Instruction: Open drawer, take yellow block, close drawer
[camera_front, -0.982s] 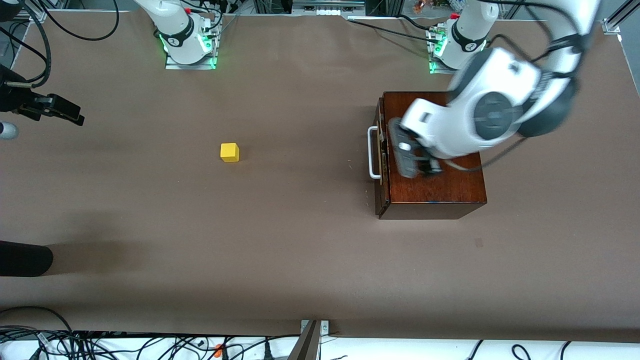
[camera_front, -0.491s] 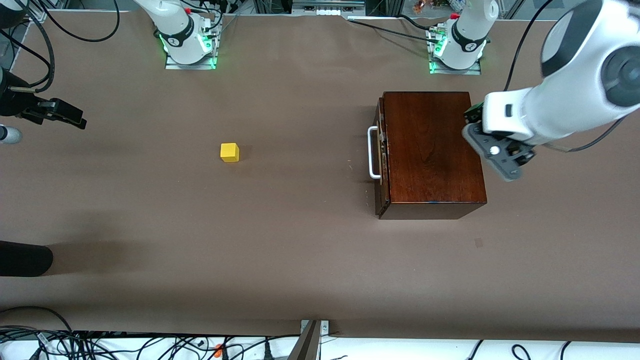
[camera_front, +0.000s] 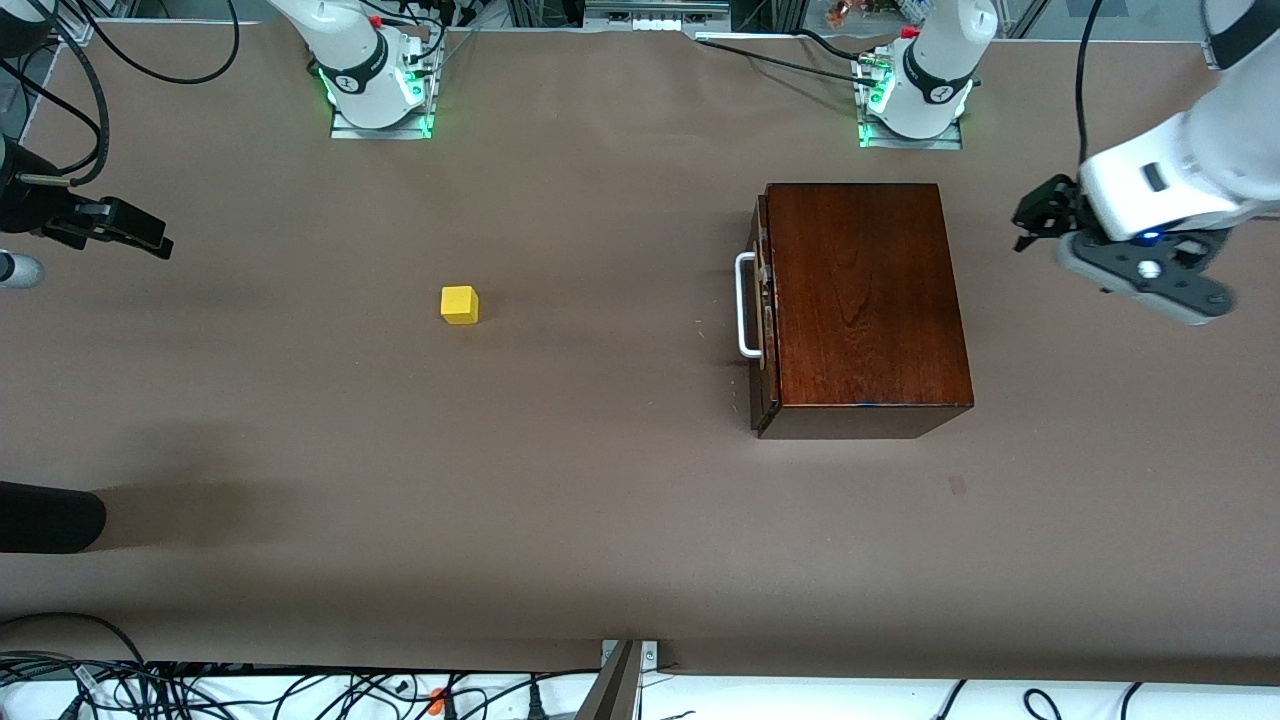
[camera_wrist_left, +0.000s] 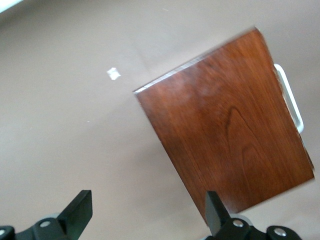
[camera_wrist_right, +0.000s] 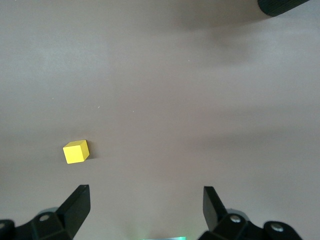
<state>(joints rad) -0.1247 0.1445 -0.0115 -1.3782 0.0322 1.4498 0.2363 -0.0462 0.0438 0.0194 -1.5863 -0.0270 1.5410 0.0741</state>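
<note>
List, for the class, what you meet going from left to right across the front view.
Right claw → yellow block → drawer's white handle → dark wooden box → left claw, up in the air past the box at the left arm's end of the table.

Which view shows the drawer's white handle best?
The front view: the whole white handle shows against the drawer front, shut flush in the box. The left wrist view catches the handle at the box's edge only. The right wrist view shows none of it.
</note>
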